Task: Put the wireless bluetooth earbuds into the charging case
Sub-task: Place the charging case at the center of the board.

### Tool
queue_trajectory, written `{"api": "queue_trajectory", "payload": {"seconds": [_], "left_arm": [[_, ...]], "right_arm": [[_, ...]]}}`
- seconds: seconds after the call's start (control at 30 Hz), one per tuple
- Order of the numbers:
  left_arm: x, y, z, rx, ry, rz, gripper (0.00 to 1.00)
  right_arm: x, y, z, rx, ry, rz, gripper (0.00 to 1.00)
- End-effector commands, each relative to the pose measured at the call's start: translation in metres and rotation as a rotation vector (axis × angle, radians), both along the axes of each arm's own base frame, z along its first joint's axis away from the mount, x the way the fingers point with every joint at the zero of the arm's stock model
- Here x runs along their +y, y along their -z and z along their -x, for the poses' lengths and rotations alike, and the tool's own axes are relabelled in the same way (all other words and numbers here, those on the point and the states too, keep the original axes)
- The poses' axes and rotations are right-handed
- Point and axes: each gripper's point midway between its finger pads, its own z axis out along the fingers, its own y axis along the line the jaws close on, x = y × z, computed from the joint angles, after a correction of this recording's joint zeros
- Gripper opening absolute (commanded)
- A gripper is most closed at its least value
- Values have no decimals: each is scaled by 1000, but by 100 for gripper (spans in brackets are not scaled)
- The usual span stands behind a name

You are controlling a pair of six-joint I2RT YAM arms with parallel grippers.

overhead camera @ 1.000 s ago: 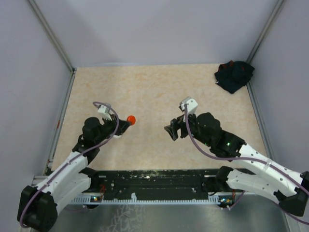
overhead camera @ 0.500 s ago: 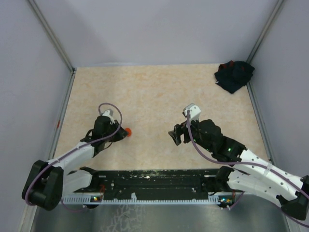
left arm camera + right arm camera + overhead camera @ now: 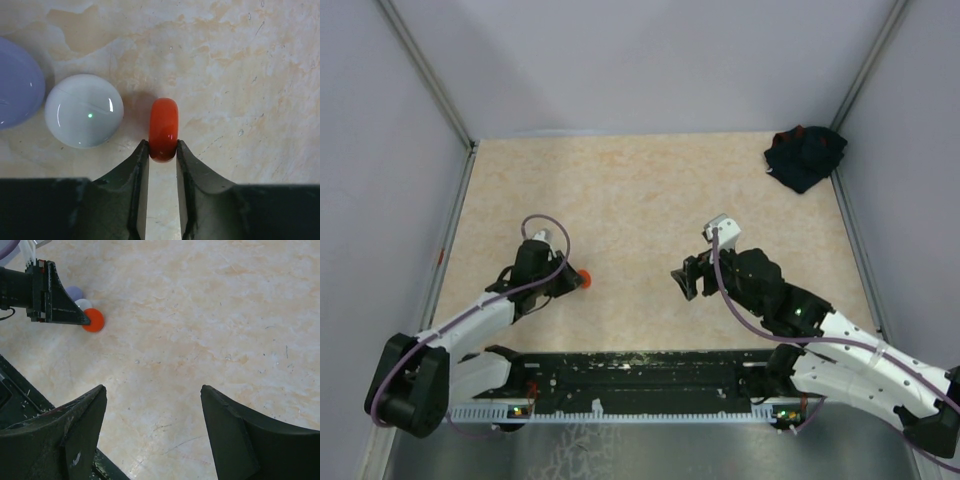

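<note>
My left gripper [image 3: 574, 281] is shut on an orange round case [image 3: 163, 127], standing on its edge low over the table; the fingertips [image 3: 142, 155] pinch its two flat faces. A white round case [image 3: 83, 117] and a lavender round case [image 3: 17, 90] lie flat just left of it. All three also show in the right wrist view: the orange case [image 3: 93, 320], the white case [image 3: 83, 304], the lavender case [image 3: 74, 292]. My right gripper [image 3: 683, 281] is open and empty over bare table, well right of them. No earbuds are in view.
A dark crumpled cloth [image 3: 805, 155] lies at the far right corner. Grey walls enclose the tan table [image 3: 640, 190] on three sides. The black rail [image 3: 640, 375] runs along the near edge between the arm bases.
My left arm has drawn back toward the near left with the orange case still gripped. My right gripper has shifted slightly nearer and stays open.
</note>
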Motion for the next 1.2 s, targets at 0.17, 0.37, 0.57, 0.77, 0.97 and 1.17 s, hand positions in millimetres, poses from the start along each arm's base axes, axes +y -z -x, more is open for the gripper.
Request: {"api": "queue_trajectory", "payload": {"seconds": [0.17,0.37,0.57,0.77,0.97,1.17], "left_arm": [[6,-1,9,50,-12,-27,44],[4,-18,9,42,32,-39,53],[1,-44,14,22,116,-61,68],[-3,-101,17,-134,177,-25,78],[23,-176,25,-424,103,-53,99],[40,-215,41,-651,80,-74,100]], "right_arm": [[-8,-15,-3,-7,65,-59,76],[-25,-15,-5,4,131,-16,76],[-54,-23,-2,0,224,22,77],[-102,-53,-1,-80,386,9,87],[-151,-67,1,-175,569,-24,95],[-174,-67,4,-227,659,-79,95]]}}
